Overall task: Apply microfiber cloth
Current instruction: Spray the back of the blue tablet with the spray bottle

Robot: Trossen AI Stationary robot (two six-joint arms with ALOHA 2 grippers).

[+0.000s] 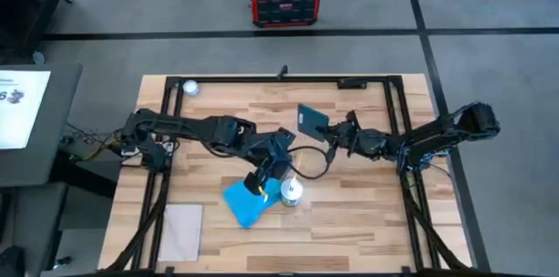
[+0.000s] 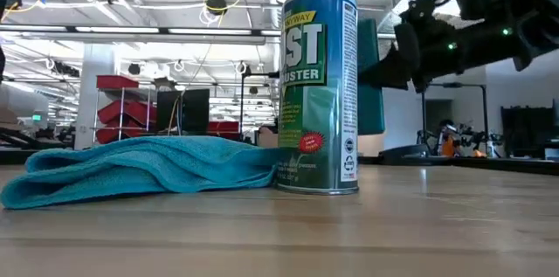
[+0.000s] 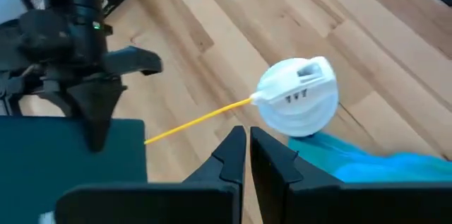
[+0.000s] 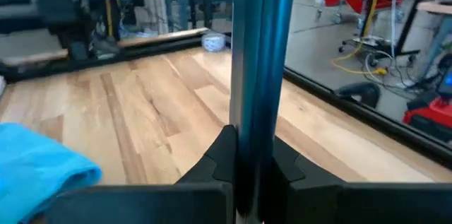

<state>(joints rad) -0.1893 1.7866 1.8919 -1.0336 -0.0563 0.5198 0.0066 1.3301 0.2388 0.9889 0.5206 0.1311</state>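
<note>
High view: my right gripper [image 1: 330, 140] pinches the tablet [image 1: 312, 121] by one edge and holds it clear of the table [image 1: 367, 216], screen free, so that it can be wiped. The right wrist view confirms this: the tablet's thin edge stands upright between my two fingers, pressed tight from both sides.

My left gripper [image 1: 265, 177] hangs just above the can [image 1: 291, 191], on the side toward the cloth [image 1: 247, 204]. In the left wrist view its fingers [image 3: 233, 155] are pressed nearly together with nothing between them; the can's white cap [image 3: 296, 97] and yellow straw [image 3: 194, 119] sit just past the tips.

The cloth lies bunched on the wood, touching the can's base on the side away from the tablet; the low view shows its folds lapping against the can [image 2: 320, 85]. It is not yet in either gripper.

I judge the tablet is held up and waiting so the left arm can fetch the cloth and bring it to the screen. The can stands close, so a careless reach could tip it.

A pale sheet [image 1: 181, 231] lies well beyond the cloth, farther from the can.
</note>
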